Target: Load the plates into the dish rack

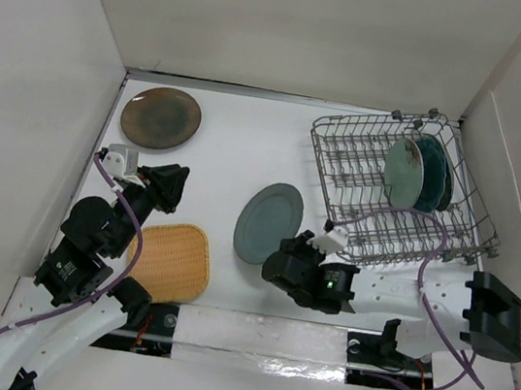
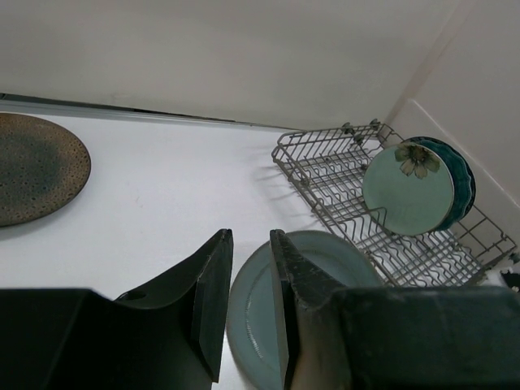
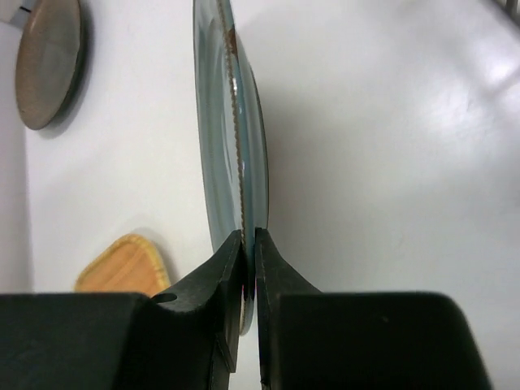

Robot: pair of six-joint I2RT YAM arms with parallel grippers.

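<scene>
Clamping the near rim of the grey-blue plate [image 3: 231,138], my right gripper [image 3: 248,244] has both fingers pressed onto the plate's edge, one on each face. The plate sits near the middle of the table [image 1: 239,143], just off the rack's 8 o'clock corner. It is tilted and reads as an oval from above and as a thin edge from my right wrist camera. I cannot tell whether its far rim touches the table.

The dish rack [image 1: 344,159] stands at 2 o'clock on the table. Three plates stand upright in its right end, the white floral plate [image 1: 403,172] in front and the teal plate [image 1: 437,172] and another just behind it.

My left gripper [image 1: 169,186] hovers at 9 o'clock, its jaws a narrow gap apart and holding nothing. The dark brown plate [image 1: 161,118] lies flat at 10 o'clock, well apart from the rack. The tan woven plate [image 1: 172,260] lies flat at 7 o'clock, partly under my left arm.
</scene>
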